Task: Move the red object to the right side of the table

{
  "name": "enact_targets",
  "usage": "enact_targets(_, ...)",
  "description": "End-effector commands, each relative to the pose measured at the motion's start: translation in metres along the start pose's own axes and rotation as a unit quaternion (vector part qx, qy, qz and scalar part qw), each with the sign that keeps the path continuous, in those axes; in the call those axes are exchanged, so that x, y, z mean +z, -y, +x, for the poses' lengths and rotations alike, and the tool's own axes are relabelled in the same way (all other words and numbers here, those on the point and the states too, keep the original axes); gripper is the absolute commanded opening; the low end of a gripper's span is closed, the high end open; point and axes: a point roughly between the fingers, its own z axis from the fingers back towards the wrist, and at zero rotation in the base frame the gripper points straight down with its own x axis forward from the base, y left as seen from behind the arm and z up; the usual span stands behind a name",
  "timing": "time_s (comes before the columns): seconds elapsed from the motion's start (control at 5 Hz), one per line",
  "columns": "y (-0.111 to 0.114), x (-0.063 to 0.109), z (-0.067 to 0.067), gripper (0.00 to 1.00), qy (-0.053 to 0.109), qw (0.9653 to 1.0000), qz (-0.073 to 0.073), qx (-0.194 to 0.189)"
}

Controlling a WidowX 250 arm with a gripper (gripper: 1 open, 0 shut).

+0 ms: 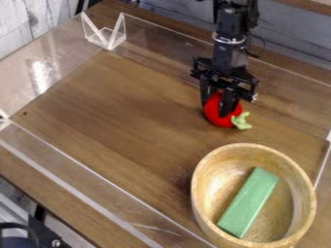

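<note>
The red object (pixel 220 110) is a small rounded toy fruit with a pale-green leafy stem pointing right. It lies right of the middle of the brown wood-grain table (pixel 116 107), just above the bowl. My black gripper (pixel 225 100) reaches straight down from the back and is shut on the red object, fingers pinching its upper part. The fruit's top is hidden behind the fingers. Whether it rests on the wood or hangs just above it I cannot tell.
A round wooden bowl (pixel 207 189) stands at the front right and holds a green rectangular block (pixel 249 202). Low clear acrylic walls (pixel 77 199) border the table, with a folded clear piece (pixel 104 31) at the back left.
</note>
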Motion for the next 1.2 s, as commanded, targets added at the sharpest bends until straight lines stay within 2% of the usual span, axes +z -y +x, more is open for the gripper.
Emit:
enact_targets(0.0,-0.004,0.032,0.001,0.00,0.039,0.9987,0.009,-0.032)
enact_targets(0.2,-0.004,0.036,-0.001,0.00,0.038,0.9968,0.015,-0.069)
enact_targets(0.6,0.011,0.045,0.010,0.00,0.038,0.9964,0.019,-0.073)
enact_targets(0.8,0.012,0.040,0.015,1.00,0.036,0.9964,0.015,-0.075)
enact_targets(1.0,0.019,0.035,0.017,1.00,0.033,0.9940,0.013,-0.103)
